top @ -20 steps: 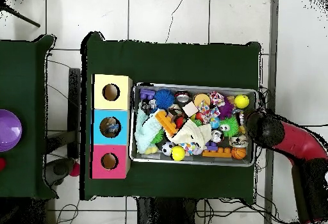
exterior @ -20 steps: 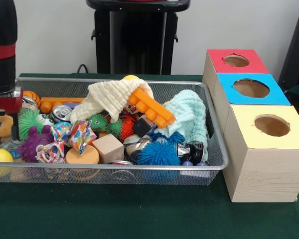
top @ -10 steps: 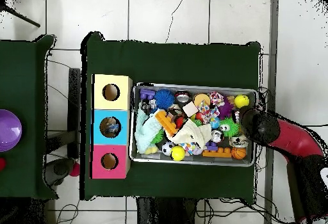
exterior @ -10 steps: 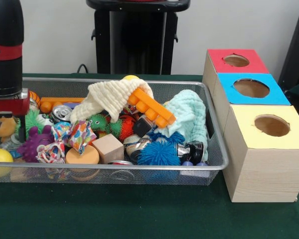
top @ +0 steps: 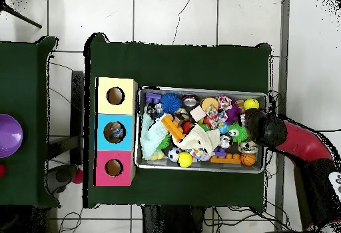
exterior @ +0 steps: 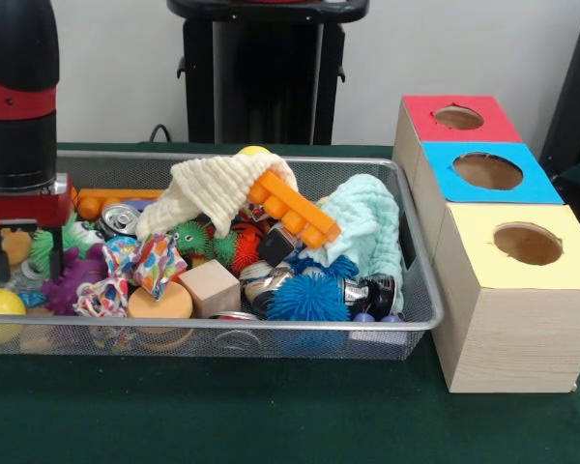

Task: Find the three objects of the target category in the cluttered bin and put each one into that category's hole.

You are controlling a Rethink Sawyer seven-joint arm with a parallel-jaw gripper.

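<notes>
We're hovering the fingers (exterior: 17, 253) spread and empty at the bin's (exterior: 420, 290) left end; nothing grabbed, all three picks remaining by our read.

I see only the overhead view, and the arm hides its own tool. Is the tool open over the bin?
Observer: Yes. The front view shows the tool with its fingers apart.
Operator: How low is it?
Observer: The tips hang at about the height of the toy tops, beside the purple spiky toy.
Operator: What stands highest in the pile?
Observer: The cream cloth, with the orange block lying on it.
</notes>
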